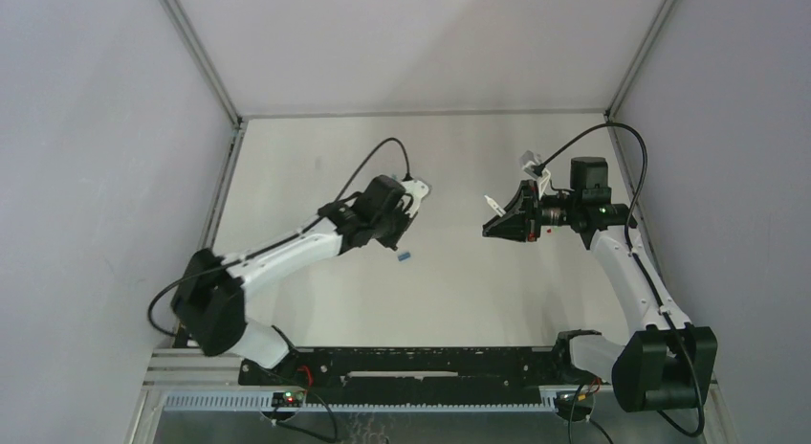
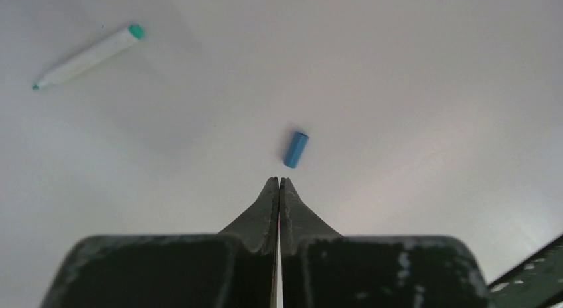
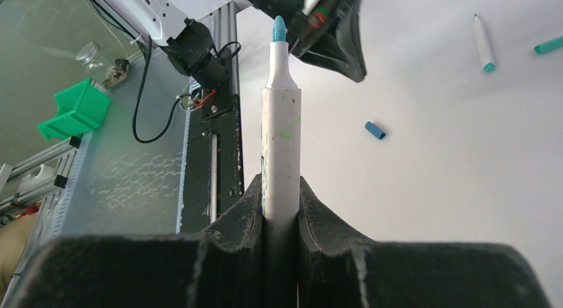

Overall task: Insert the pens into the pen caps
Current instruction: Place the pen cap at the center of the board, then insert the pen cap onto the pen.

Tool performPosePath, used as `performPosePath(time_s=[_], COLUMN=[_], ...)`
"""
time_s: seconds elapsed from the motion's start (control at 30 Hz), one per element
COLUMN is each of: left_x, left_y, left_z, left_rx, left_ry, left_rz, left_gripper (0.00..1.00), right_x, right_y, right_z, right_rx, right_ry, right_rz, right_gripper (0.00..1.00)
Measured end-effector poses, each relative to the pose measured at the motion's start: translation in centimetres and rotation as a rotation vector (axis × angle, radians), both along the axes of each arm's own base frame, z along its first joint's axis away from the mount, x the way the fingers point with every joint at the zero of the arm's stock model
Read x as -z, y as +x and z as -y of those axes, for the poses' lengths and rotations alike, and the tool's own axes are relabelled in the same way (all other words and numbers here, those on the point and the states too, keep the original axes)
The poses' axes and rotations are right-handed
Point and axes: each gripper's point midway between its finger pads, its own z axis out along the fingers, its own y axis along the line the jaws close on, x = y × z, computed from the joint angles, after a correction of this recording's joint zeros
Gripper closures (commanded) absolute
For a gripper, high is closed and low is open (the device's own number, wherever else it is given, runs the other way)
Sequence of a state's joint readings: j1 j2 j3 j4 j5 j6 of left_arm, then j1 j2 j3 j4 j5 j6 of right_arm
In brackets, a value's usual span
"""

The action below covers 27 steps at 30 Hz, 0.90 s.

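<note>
Blue stands out first: a short blue pen cap (image 2: 296, 149) lies on its side on the white table (image 2: 431, 89). It is just ahead of the left gripper (image 2: 279, 182) and a touch to the right of its tips, not touching them. That gripper's two dark fingers (image 2: 262, 208) are pressed together with nothing between them. Seen from above, the left arm (image 1: 287, 241) reaches forward and toward the middle from its base, its wrist bent so the fingers point down at the table near the cap. Farther out beyond these fingertips, well to their left, lies a loose pen (image 2: 86, 59), white with a green end, well apart from the cap.

The right gripper (image 3: 280, 188) is clamped on a white-barrelled pen (image 3: 280, 135). The pen stands straight out past the fingertips, with its bare blue tip at the far end (the barrel is flecked with small ink marks). The right arm (image 1: 631, 272) rises from its base with the wrist turned sideways. Fingers and pen point across the table toward the left arm, held above the surface. From the right wrist, the blue pen cap sits on the table beyond the fingertips and to the right of the white-barrelled pen, apart from it. Further to the right of those fingers, at the edge of the view, lies a teal piece (image 3: 548, 46) (cap or pen, I cannot tell).
</note>
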<state>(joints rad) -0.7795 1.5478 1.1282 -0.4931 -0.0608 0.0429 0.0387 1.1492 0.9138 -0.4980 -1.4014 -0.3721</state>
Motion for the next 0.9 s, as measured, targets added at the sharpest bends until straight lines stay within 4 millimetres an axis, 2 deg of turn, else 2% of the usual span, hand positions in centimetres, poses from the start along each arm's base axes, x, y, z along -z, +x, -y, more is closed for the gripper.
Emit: performPosePath(time_s=[0.07, 0.17, 0.23, 0.3, 0.47, 0.73, 0.9], left_x=[-1.2, -1.5, -0.5, 1.3, 4.9, 8.3, 9.4], left_y=[-0.7, -1.5, -2.2, -3.1, -4.0, -4.2, -3.9], left_z=[-0.3, 0.0, 0.4, 0.8, 1.0, 0.4, -0.1], left_rx=[-0.056, -0.116, -0.142, -0.171, -0.236, -0.3, -0.335], left_ry=[-0.089, -0.195, -0.245, -0.273, -0.257, -0.176, -0.124], left_rz=[0.022, 0.012, -0.032, -0.098, -0.209, -0.276, -0.285], left_gripper=[1.0, 1.0, 1.0, 1.0, 1.0, 1.0, 1.0], right_x=[0.0, 0.0, 0.0, 0.0, 0.0, 0.0, 0.0], right_y=[0.0, 0.0, 0.0, 0.0, 0.1, 0.2, 0.2], right_z=[0.0, 0.0, 0.0, 0.0, 0.1, 0.2, 0.3], right_rx=[0.0, 0.0, 0.0, 0.0, 0.006, 0.009, 0.013], right_ry=[0.0, 0.0, 0.0, 0.0, 0.0, 0.0, 0.0], right_rz=[0.0, 0.0, 0.0, 0.0, 0.0, 0.0, 0.0], right_gripper=[1.0, 1.0, 1.0, 1.0, 1.0, 1.0, 1.0])
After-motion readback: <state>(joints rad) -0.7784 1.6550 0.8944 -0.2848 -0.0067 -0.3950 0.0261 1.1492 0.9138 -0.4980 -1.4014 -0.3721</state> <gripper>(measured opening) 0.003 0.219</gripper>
